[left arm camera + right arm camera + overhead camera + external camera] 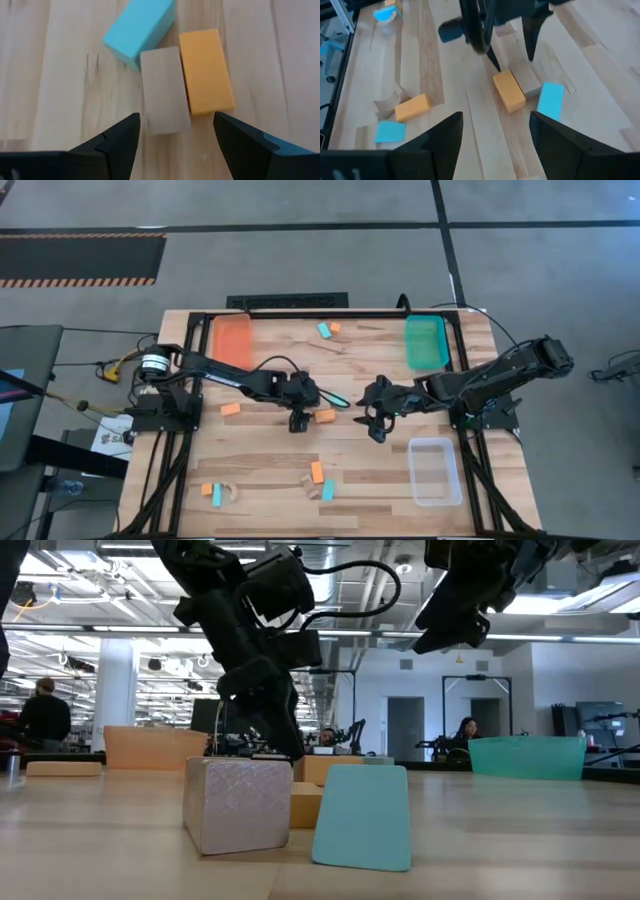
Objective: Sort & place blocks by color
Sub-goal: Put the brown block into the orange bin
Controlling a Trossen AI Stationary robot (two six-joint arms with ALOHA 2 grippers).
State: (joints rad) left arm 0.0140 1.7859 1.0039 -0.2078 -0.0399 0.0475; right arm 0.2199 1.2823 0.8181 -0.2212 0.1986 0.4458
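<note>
My left gripper is open and hovers over a cluster of three blocks at mid-table. In the left wrist view its fingers stand on either side of the near end of a pale wood block. An orange block lies against that block's side, and a light blue block lies at its far end. My right gripper is open just right of this cluster and faces it. The orange block, wood block and blue block lie flat on the table.
An orange tray and a teal tray sit at the far edge, and a clear tray at the near right. Other blocks lie near the far edge, at the left, at the near left and at near centre.
</note>
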